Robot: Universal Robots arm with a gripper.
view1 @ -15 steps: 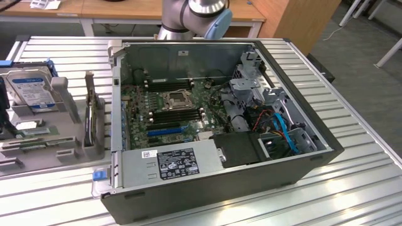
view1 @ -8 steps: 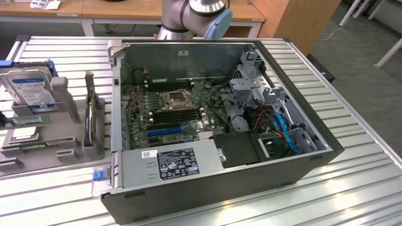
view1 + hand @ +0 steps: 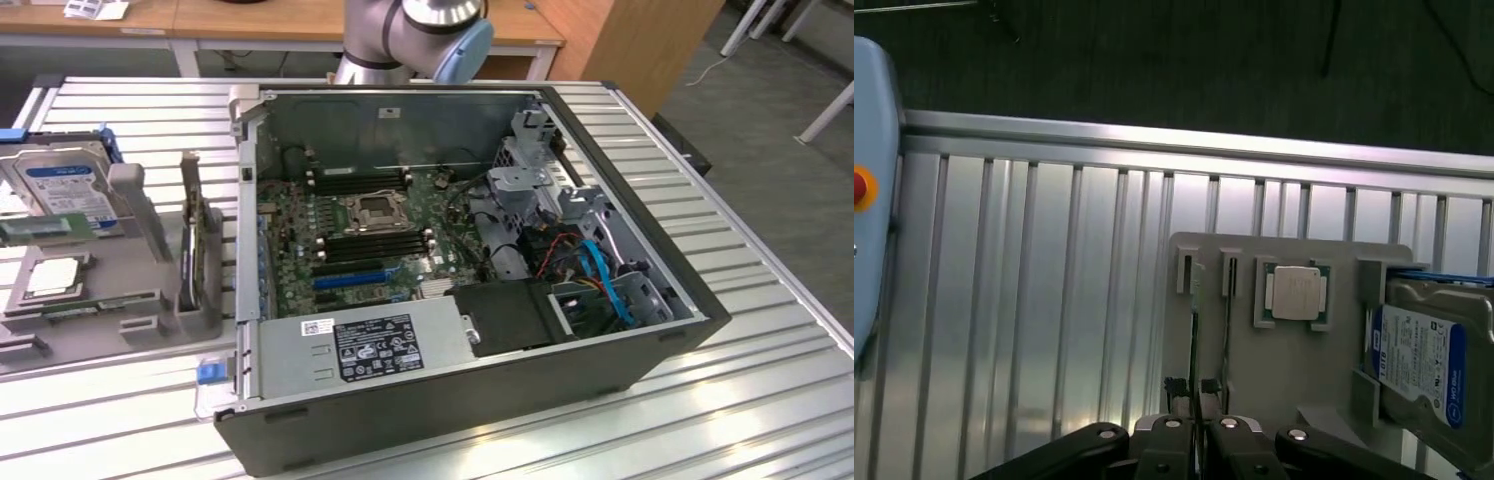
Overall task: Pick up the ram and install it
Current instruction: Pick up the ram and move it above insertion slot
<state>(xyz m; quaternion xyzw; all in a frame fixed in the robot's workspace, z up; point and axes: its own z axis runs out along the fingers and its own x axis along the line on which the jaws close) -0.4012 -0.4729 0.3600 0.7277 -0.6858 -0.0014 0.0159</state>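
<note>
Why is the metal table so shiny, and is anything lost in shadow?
Wrist view: the ribbed silvery metal table throws back white glare, strongest on its edge rail; the floor is near black; the square silvery processor chip is evenly lit. Exterior view: bright streaks run along the table's ribs, and the open dark computer case is dim inside, darkest around the blue cables.
</note>
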